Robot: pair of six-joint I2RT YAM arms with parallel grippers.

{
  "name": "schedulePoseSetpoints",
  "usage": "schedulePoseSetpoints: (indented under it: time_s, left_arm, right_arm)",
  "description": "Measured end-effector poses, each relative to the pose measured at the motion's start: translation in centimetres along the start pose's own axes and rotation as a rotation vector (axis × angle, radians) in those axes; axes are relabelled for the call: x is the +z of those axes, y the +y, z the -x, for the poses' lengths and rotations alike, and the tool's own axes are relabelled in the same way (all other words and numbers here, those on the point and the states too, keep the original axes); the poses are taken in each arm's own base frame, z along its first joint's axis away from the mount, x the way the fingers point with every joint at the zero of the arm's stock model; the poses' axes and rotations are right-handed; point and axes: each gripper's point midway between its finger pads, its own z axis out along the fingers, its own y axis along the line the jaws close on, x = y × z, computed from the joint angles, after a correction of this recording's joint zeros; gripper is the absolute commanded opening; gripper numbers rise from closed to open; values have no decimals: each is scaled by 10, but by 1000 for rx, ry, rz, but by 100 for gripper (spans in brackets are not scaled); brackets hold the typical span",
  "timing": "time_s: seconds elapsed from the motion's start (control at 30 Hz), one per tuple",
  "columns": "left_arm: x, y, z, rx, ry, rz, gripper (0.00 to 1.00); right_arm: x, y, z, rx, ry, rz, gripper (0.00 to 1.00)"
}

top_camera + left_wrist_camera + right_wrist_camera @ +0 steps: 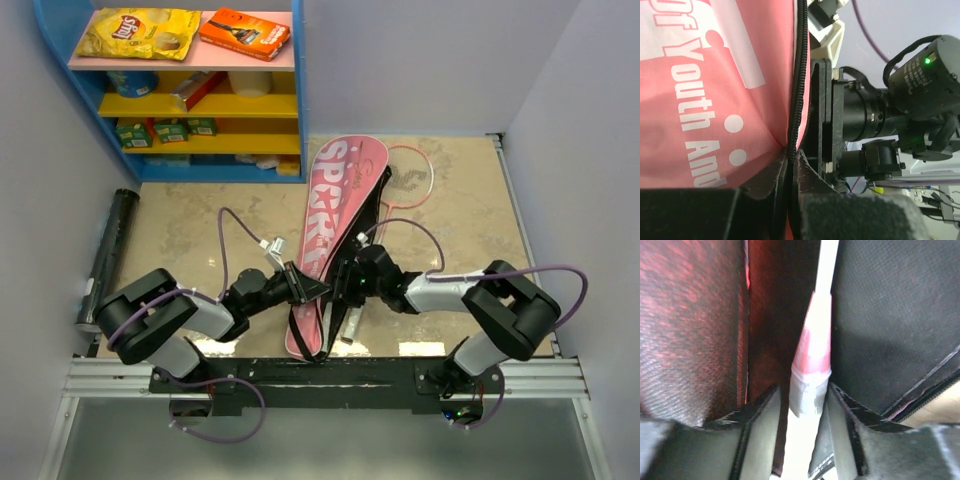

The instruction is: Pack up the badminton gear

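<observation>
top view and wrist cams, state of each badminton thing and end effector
bag: lying flat, zip open
racket: head inside the bag, shaft between the jaws
tube: lying on its side
left end effector: shut on bag edge
right end effector: opening around racket

Both arms are stretched low toward the middle, black-and-grey left arm [190, 315] and right arm [450, 290] nearly wrist to wrist. The left gripper [790, 167] is pinched tight on the pink fabric bag [715, 75] edge, and the right gripper [802, 400] is opening around a pink-and-white racket handle [812, 360].
</observation>
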Motion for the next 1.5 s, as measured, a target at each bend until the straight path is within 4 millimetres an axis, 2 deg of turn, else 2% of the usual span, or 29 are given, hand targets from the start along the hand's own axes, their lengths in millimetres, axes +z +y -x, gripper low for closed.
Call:
schedulePoseSetpoints:
  time_s: [0.23, 0.4, 0.6, 0.7, 0.8, 0.9, 1.0, 1.13, 1.27, 1.5]
  left_arm:
    - [-2, -10, -6, 11, 37, -31, 0]
    - [-4, -5, -16, 15, 84, -13, 0]
    - [-6, 5, -28, 25, 149, 26, 0]
    - [-7, 6, -28, 31, 158, 33, 0]
    - [-7, 4, -25, 38, 160, 28, 0]
    - [-7, 6, -24, 47, 164, 34, 0]
    - [-7, 8, -21, 43, 165, 40, 0]
    - [-7, 9, -16, 38, 158, 41, 0]
    - [-7, 10, -11, 35, 151, 38, 0]
    - [-8, 11, -3, 27, 144, 33, 0]
  right_arm:
    - [-31, -1, 21, -106, -104, -91, 58]
    - [-58, 3, 40, -169, -183, -164, 61]
    - [-96, 19, 88, -225, -357, -245, 59]
    - [-105, 9, 116, -233, -424, -345, 56]
    - [-108, -9, 135, -227, -453, -443, 53]
    - [-110, -39, 151, -201, -465, -544, 48]
    - [-112, -65, 162, -166, -461, -618, 44]
    - [-106, -94, 171, -126, -442, -684, 44]
    - [-91, -108, 172, -116, -406, -717, 44]
    - [-76, -106, 182, -118, -408, -699, 45]
